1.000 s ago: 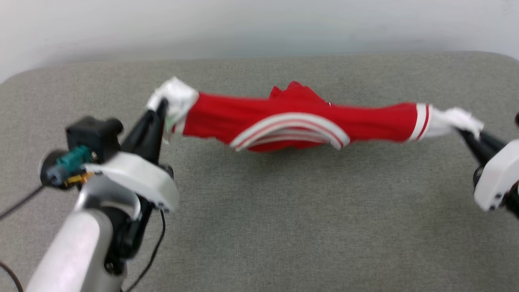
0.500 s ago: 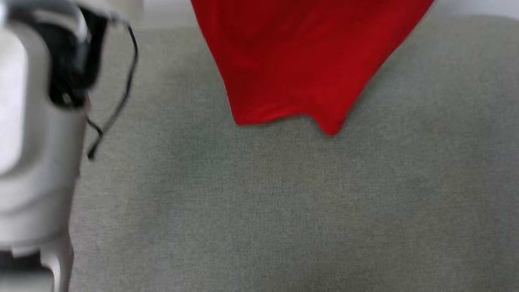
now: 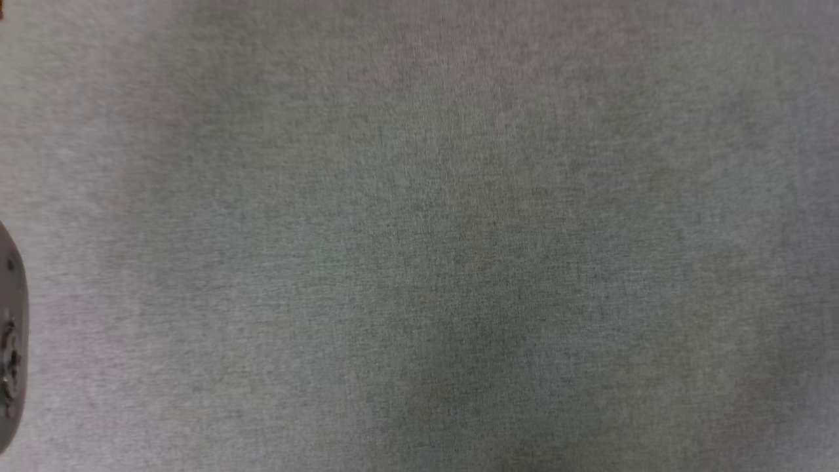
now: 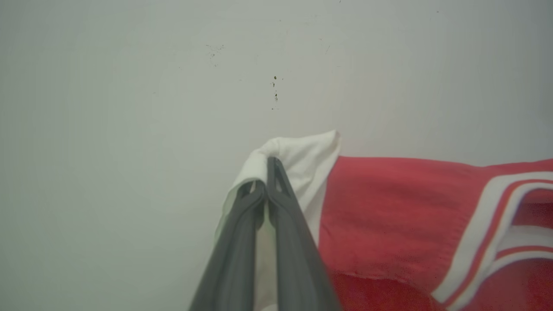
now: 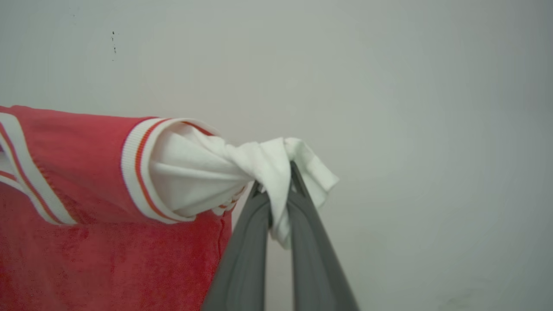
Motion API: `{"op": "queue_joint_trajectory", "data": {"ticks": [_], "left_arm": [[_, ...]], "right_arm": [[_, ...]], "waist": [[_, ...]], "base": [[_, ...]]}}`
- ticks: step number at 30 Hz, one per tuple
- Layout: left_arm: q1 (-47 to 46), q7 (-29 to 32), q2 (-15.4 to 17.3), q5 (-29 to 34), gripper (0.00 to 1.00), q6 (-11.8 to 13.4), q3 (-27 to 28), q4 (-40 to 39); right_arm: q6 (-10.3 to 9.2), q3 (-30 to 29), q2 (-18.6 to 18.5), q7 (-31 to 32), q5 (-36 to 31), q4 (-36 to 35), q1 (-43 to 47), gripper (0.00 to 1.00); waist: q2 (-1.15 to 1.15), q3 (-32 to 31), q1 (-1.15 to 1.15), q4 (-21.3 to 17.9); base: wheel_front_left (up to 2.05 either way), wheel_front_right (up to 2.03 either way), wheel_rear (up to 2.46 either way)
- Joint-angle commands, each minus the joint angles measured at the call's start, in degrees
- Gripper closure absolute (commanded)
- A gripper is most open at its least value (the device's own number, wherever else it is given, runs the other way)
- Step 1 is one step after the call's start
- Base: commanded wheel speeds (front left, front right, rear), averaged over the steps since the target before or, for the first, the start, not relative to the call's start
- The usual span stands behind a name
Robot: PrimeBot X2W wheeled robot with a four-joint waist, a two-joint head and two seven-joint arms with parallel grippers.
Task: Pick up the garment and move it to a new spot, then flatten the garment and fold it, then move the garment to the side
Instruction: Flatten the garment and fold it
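Note:
In the left wrist view the red garment (image 4: 389, 216) hangs to the right, and its white sleeve is pinched in my left gripper (image 4: 268, 172), which is shut on it. My right gripper (image 5: 281, 181) is shut on the other white sleeve, bunched around its fingers (image 5: 302, 224); the garment (image 5: 77, 172) with red-and-white striped trim stretches away to the left. Both grippers hold it up in front of a pale wall. The print is hidden.
The head view looks straight down on the grey fabric surface (image 3: 419, 236). A grey rounded robot part (image 3: 10, 341) sits at that view's left edge. A pale wall (image 4: 173, 86) with small dark specks stands behind the raised garment.
The head camera has tilted down, so garment and arms have left its view. Before that, both arms had lifted the stretched garment up off the grey surface.

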Motion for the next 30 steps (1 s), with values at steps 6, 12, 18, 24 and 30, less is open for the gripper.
{"op": "queue_joint_trajectory", "data": {"ticks": [6, 12, 18, 24, 30], "left_arm": [[-3.7, -2.4, -0.4, 0.5, 1.0, -1.1, -0.7, 7.5], [-1.2, -5.9, -1.8, -0.9, 1.0, -2.4, -0.8, 16.9], [2.8, -9.2, -3.8, -3.0, 1.0, -3.7, -0.6, 26.0], [11.0, -13.4, -6.0, -5.6, 1.0, -5.6, -0.3, 33.2], [22.4, -16.1, -7.1, -8.0, 1.0, -7.0, 0.4, 36.5]], "right_arm": [[-0.07, 4.8, 1.2, -3.7, 1.1, 6.7, -5.7, 1.0], [-0.07, 11.2, 3.8, -7.1, 2.7, 15.3, -6.6, 1.0], [-0.07, 17.2, 6.2, -9.5, 5.0, 23.7, -4.3, 1.0], [-0.07, 21.4, 6.9, -12.4, 8.5, 29.2, 3.8, 1.0], [-0.07, 25.1, 6.1, -15.6, 12.8, 31.0, 15.6, 1.0]], "waist": [[0.0, 6.3, -0.01, -1.1], [0.0, 7.7, -0.01, -0.8], [0.0, 7.5, -0.01, -0.2], [0.0, 4.1, -0.01, 0.8], [0.0, -1.7, -0.01, 1.0]], "base": [[0.0, 0.0, 0.0], [0.0, 0.0, 0.0], [0.0, 0.0, 0.0], [0.0, 0.0, 0.0], [0.0, 0.0, 0.0]]}}
